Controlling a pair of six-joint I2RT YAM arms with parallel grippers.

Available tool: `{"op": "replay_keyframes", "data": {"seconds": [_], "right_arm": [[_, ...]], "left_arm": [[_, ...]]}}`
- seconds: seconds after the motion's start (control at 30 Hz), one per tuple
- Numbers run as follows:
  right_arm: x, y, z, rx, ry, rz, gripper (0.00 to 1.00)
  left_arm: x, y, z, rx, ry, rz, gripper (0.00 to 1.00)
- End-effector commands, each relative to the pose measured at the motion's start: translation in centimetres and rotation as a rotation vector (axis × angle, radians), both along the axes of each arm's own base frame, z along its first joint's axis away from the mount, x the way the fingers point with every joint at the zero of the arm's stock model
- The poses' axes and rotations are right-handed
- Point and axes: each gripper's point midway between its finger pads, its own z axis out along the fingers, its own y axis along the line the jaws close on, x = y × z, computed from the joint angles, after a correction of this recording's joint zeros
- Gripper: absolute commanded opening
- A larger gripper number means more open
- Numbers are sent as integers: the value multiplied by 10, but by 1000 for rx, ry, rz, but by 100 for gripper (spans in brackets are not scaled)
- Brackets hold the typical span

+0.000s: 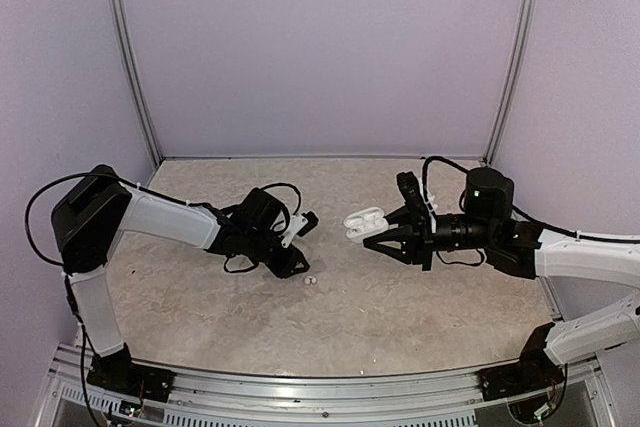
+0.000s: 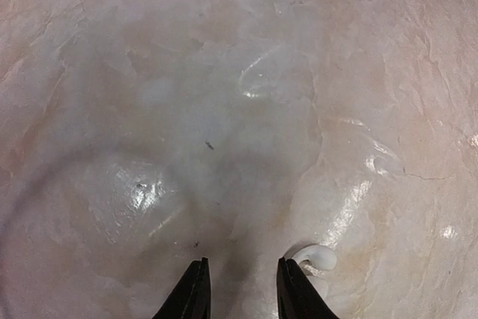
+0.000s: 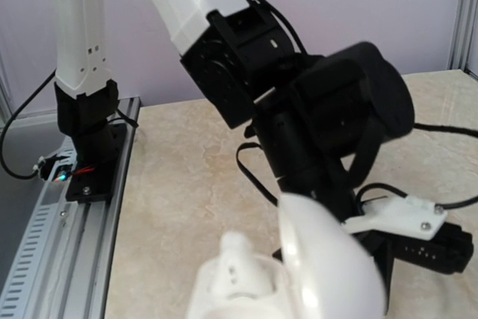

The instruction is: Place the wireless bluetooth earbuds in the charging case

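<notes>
One small white earbud (image 2: 317, 259) lies on the table just outside the right finger (image 2: 295, 293) of my left gripper (image 2: 243, 282). That gripper is open with a narrow gap and nothing between its fingers. From above, the same earbud (image 1: 310, 281) sits by the tip of the left gripper (image 1: 298, 267). My right gripper (image 1: 372, 229) is shut on the white charging case (image 1: 362, 219) and holds it above the table with the lid open. In the right wrist view the case (image 3: 246, 289) shows a white bud (image 3: 237, 248) seated in its base beside the raised lid (image 3: 328, 259); the fingers are hidden.
The marbled beige table (image 1: 400, 297) is ringed by pale purple walls and metal posts (image 1: 130, 57). A rail (image 1: 300, 392) runs along the near edge. The left arm's black wrist and cables (image 3: 314, 110) loom close behind the case.
</notes>
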Motion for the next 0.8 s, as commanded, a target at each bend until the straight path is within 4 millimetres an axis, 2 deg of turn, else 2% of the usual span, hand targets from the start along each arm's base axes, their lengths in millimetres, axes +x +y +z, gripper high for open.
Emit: {"op": "replay_keyframes", "data": {"seconds": [0.0, 0.33, 0.77], "right_arm": [[2, -4, 0, 0, -7, -12, 0], [3, -4, -1, -4, -3, -14, 0], [3, -4, -2, -6, -1, -15, 0]], "left_arm": [[0, -8, -2, 12, 9, -15, 32], [-20, -11, -18, 61, 45, -60, 31], [-43, -10, -23, 108, 70, -93, 19]]}}
